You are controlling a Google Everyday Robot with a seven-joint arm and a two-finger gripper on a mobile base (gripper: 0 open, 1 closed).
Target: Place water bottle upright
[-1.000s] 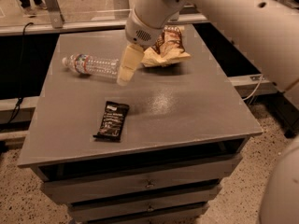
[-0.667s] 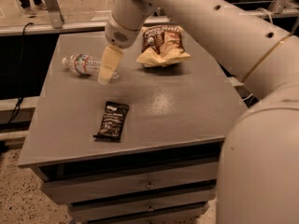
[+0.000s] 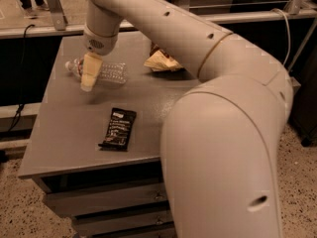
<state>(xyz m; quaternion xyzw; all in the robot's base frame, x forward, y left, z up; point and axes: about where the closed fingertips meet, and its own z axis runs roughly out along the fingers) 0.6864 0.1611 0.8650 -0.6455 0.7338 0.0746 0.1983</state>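
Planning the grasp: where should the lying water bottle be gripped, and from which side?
Probably the ribbed mid-body of the water bottle, from above and across its long axis, since it lies flat, running left to right. The gripper hangs over its neck end.

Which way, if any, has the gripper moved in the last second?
Yes: the gripper moved left, away from the chip bag, now over the lying water bottle.

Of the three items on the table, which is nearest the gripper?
The water bottle, lying on its side, partly hidden by the gripper; the black packet and chip bag sit farther off.
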